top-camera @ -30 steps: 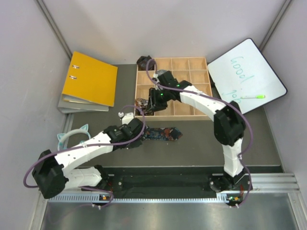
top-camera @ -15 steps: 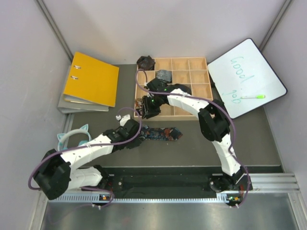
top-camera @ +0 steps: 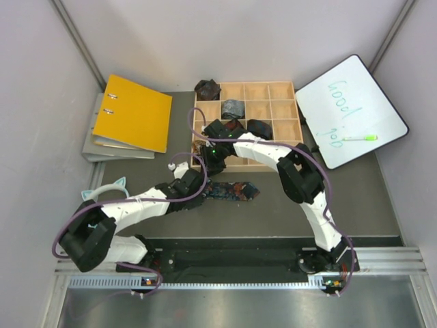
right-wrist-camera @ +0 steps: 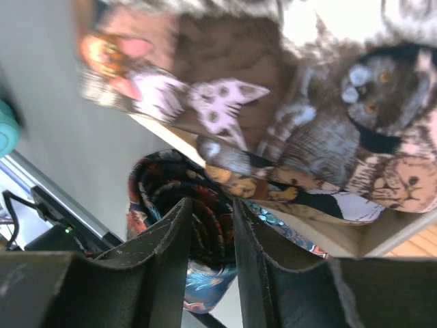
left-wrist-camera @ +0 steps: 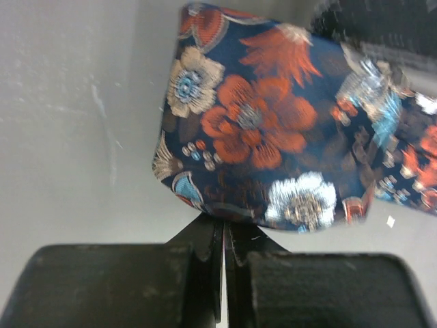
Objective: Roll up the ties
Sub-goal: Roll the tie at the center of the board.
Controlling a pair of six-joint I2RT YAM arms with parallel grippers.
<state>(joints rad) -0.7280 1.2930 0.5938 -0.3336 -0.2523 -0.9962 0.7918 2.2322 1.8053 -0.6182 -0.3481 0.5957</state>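
Observation:
The navy floral tie (top-camera: 235, 190) lies flat in front of the wooden tray (top-camera: 273, 166). My left gripper (top-camera: 199, 186) is at its left end; in the left wrist view its jaws (left-wrist-camera: 224, 220) are shut on the edge of the navy tie (left-wrist-camera: 259, 130). My right gripper (top-camera: 208, 160) hangs at the tray's near left corner. In the right wrist view its fingers (right-wrist-camera: 212, 205) are shut on a rolled part of the navy tie (right-wrist-camera: 153, 181). A brown cat-patterned tie (right-wrist-camera: 307, 137) drapes over the tray edge just above. Rolled dark (top-camera: 207, 89), grey-blue (top-camera: 233, 107) and black (top-camera: 259, 128) ties sit at the tray.
A yellow binder (top-camera: 133, 113) lies at the back left on grey folders. A whiteboard (top-camera: 348, 113) with a green pen (top-camera: 360, 137) leans at the right. A teal cat-ear headband (top-camera: 102, 195) lies beside the left arm. Purple cables loop along both arms.
My right gripper has swung left and toward me, from over the tray to its near left corner, and its jaws have narrowed. The grey-blue and black bundles are now uncovered. The left arm moved down and a little sideways.

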